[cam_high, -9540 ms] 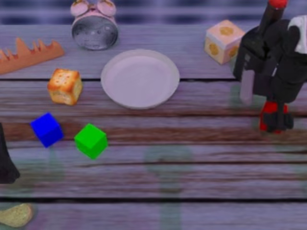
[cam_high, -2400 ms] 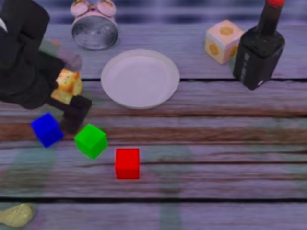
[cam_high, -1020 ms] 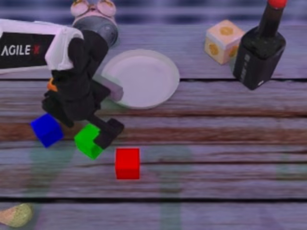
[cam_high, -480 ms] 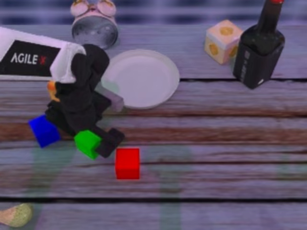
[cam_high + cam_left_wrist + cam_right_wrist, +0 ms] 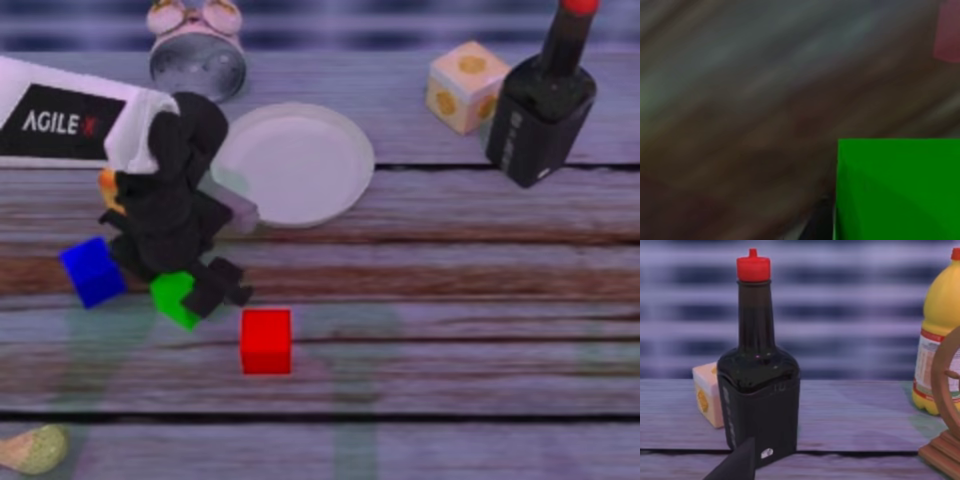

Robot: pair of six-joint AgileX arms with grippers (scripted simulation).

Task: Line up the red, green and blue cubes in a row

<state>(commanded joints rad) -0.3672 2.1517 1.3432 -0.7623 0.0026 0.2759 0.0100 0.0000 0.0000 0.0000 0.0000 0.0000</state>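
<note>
Left claw: my left gripper (image 5: 205, 290) is down on the small bright green cube (image 5: 172, 297), fingers either side of it; I read it as clamped on the cube, which fills a corner of the left wrist view (image 5: 897, 190).
Landmark: the small solid red cube (image 5: 266, 341), lying flat on the wooden plank table (image 5: 450, 380).
Green cube: just up and left of the red cube in the top view, near but apart; I cannot tell whether it is off the boards.
Blue cube: the small deep blue cube (image 5: 92, 271) sits farther left of the red cube, beyond the green one, partly under the arm.
Key relation: red cube lies down and to the right of the claw; the left arm is the nearer one by far.
Judgement: green wants setting level with red, then blue brought in alongside; risk is nudging red on release.
Right arm: parked off the top view; a dark finger tip (image 5: 737, 465) shows by the dark sauce bottle with red cap (image 5: 759, 370), fingers' state unclear.
Bystanders: round white plate (image 5: 292, 163) and cream orange-slice cube (image 5: 465, 85) lie up-table of red, well apart.
</note>
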